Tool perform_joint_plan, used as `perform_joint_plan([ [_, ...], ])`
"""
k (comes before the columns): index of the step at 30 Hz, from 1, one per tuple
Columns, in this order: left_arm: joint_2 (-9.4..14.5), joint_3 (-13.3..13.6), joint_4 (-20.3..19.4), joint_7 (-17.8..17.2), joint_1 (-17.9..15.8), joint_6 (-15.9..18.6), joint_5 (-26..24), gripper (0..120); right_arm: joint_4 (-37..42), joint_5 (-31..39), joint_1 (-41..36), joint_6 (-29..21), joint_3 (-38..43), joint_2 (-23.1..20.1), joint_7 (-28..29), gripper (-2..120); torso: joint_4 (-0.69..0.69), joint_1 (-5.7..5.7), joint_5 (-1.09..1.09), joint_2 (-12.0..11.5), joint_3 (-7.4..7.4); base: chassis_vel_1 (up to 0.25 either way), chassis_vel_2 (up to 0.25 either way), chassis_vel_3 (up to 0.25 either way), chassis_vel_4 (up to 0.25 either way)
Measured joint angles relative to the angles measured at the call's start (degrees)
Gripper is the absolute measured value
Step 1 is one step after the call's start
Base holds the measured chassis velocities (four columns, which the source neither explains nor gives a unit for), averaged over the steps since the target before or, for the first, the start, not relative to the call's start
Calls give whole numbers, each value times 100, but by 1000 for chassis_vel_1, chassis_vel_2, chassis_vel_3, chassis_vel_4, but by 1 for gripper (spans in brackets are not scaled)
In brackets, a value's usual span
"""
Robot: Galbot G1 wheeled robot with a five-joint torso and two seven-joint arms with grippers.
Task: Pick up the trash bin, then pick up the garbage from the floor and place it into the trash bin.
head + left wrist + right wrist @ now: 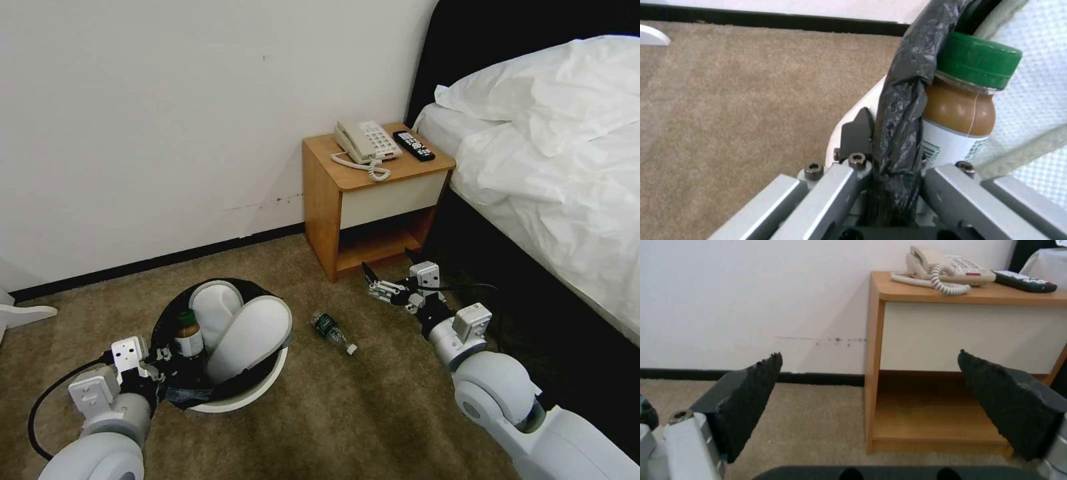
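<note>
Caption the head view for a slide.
Left gripper holds the trash bin; right gripper open above floor beside a bottle.

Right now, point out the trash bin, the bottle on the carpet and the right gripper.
trash bin [257,393]: head view, white lower rim.
bottle [331,330]: head view, mid-body.
right gripper [387,272]: head view, between the open fingertips.

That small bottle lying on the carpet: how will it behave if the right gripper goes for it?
The small bottle lies on its side on the carpet, so a nudge would probably roll it. It looks clear and thin-walled: likely light, may crush. The right gripper, open, hovers beyond it.
</note>
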Motion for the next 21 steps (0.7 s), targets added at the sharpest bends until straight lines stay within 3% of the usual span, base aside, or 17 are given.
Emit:
perform_joint_plan([
  [21,-101,63,17,-8,6,-15,20,1,36,19,-83,-10,-11,16,-12,100,0,0,0,0,1,8,7,9,7],
])
